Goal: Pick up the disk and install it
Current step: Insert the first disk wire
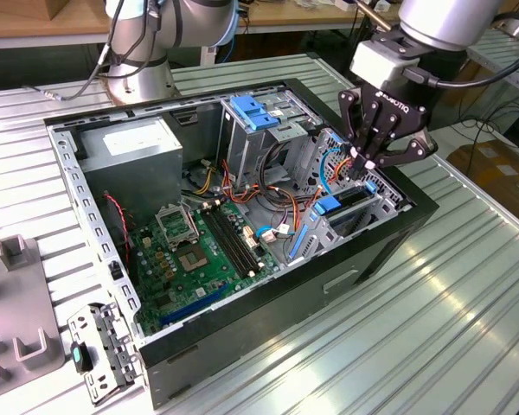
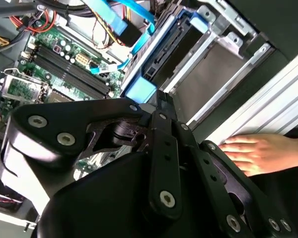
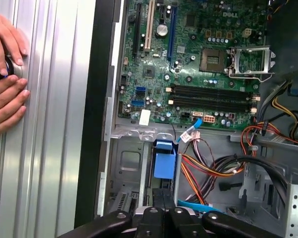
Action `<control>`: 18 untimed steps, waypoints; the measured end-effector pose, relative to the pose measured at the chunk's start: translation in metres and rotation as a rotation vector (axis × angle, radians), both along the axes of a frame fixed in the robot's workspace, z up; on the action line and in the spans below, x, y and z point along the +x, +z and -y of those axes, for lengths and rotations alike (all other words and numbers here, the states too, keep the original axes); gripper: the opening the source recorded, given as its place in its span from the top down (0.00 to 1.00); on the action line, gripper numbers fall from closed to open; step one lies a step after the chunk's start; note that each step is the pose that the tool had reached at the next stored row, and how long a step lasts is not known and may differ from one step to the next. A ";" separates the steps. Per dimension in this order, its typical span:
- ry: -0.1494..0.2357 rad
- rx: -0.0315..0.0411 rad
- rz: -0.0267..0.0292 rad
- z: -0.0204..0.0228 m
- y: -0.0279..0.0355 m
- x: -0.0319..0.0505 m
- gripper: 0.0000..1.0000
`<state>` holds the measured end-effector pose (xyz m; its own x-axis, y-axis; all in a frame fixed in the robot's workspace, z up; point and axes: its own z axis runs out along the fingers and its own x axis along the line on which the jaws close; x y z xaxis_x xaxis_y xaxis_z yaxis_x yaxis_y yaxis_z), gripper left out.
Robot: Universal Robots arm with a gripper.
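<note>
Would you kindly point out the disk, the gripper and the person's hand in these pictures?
the disk (image 3: pixel 165 163): first wrist view, on the blue rail tab at its end.
the gripper (image 1: pixel 364 161): exterior view, at its lower tip.
the person's hand (image 2: pixel 262 153): second wrist view, on the middle of the hand.

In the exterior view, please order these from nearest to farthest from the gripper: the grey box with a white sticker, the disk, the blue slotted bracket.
1. The disk, just below the gripper.
2. The blue slotted bracket, midway, toward the exterior view's left.
3. The grey box, farthest to the exterior view's left.
</note>
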<state>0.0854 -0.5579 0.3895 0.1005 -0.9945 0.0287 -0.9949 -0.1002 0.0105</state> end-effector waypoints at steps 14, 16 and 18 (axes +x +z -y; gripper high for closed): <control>0.122 -0.0001 -0.0006 -0.0027 0.0000 0.0151 0.89; 0.128 0.0000 -0.0006 -0.0039 0.0000 0.0201 0.89; 0.133 -0.0001 -0.0006 -0.0051 0.0000 0.0251 0.89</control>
